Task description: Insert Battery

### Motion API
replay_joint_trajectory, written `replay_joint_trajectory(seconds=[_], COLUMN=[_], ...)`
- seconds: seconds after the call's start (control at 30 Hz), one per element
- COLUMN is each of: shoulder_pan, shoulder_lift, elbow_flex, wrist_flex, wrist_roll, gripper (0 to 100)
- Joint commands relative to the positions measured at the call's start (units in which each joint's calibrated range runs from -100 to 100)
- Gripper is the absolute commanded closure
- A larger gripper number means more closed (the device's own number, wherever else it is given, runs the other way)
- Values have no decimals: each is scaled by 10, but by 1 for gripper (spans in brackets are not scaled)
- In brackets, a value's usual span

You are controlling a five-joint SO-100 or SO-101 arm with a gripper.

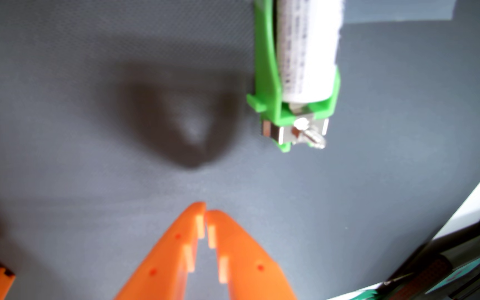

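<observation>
Here the orange plastic hand (205,212) hovered over the dark grey counter (74,121), its 2 fingertips nearly touching and gripping nothing, while the white cylindrical battery (308,52) sat in the green plastic holder (266,75) at the upper right, well apart from it.

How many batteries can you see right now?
1. A white battery lies in the green holder at the top right of the wrist view, beyond the shut, empty orange gripper. The frame crops the holder's far end, so more could be hidden.
</observation>
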Motion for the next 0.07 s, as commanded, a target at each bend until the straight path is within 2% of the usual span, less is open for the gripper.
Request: replay_joint_trajectory(seconds=[0.0,0.03], shoulder_pan=[-2,-2], shoulder_lift=[-9,-9], elbow_flex=[-2,-2], wrist_flex=[-2,-2], wrist_roll=[1,1], gripper=[98,98])
